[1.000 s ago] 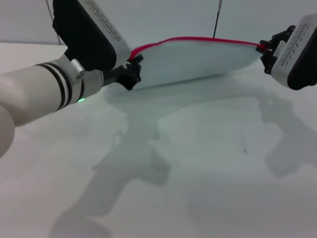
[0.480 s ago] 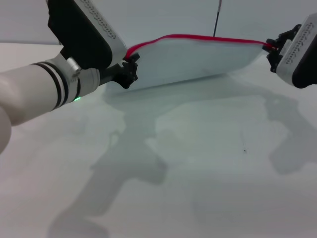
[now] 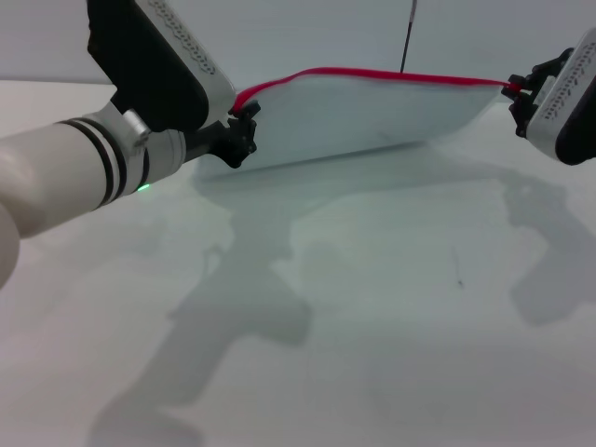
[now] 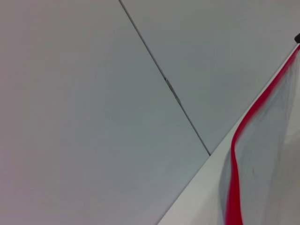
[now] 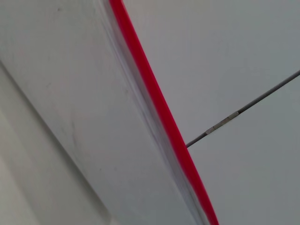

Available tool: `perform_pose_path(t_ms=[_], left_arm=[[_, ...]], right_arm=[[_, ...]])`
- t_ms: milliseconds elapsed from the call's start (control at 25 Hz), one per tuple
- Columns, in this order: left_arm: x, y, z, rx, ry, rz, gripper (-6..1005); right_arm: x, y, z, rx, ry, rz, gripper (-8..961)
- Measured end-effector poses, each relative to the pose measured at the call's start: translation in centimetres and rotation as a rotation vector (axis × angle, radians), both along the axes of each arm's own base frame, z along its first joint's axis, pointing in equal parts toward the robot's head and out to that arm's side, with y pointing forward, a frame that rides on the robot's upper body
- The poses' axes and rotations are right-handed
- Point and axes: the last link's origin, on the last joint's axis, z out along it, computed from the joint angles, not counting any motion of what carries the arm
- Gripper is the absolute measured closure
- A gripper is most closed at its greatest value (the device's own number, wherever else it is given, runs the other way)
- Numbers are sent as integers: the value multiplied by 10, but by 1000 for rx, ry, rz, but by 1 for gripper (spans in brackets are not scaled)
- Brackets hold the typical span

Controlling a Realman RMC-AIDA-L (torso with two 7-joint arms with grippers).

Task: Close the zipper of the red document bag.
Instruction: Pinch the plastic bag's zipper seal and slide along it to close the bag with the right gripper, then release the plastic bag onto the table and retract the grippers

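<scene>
The red document bag [image 3: 363,112], a pale translucent pouch, is held up on its long edge above the table, stretched between both grippers. Its zipper [image 3: 372,74] runs as a thin red strip along the upper edge. My left gripper [image 3: 244,126] is shut on the bag's left end, where the red strip curves down. At the right end, my right gripper [image 3: 518,91] is shut on the zipper. The left wrist view shows the zipper [image 4: 243,136] and the bag's side [image 4: 276,154]. In the right wrist view the zipper [image 5: 154,98] borders the bag [image 5: 84,108].
A white table [image 3: 372,307] lies under the bag, carrying the shadows of both arms. Behind it stands a pale wall with a thin dark seam [image 3: 408,33]. My left forearm [image 3: 84,177] crosses the near left of the table.
My right gripper has moved to the right with the zipper's end, and the red edge now lies straighter. My left gripper has shifted slightly left with its end of the bag.
</scene>
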Motion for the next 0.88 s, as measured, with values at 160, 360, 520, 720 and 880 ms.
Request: perform_pose_path(t_ms=[160,360,520,720,880], left_arm=[[-1,0,0,-1,2,3,944],[-2,1,0,1,3,3,943],[-2,2,2,9,16,-5,943],[2,3,1,13,25,-28,937],[3,6,4,26,3,-24,923]], right_arm=[[0,0,0,0,-2,1,858],[4,1,0,15,-8,-1,830],[6,1,-1,18,-10,-5,807],[6,2,2,39,0,-6,778],[7,2,3,70,30,-16,676]])
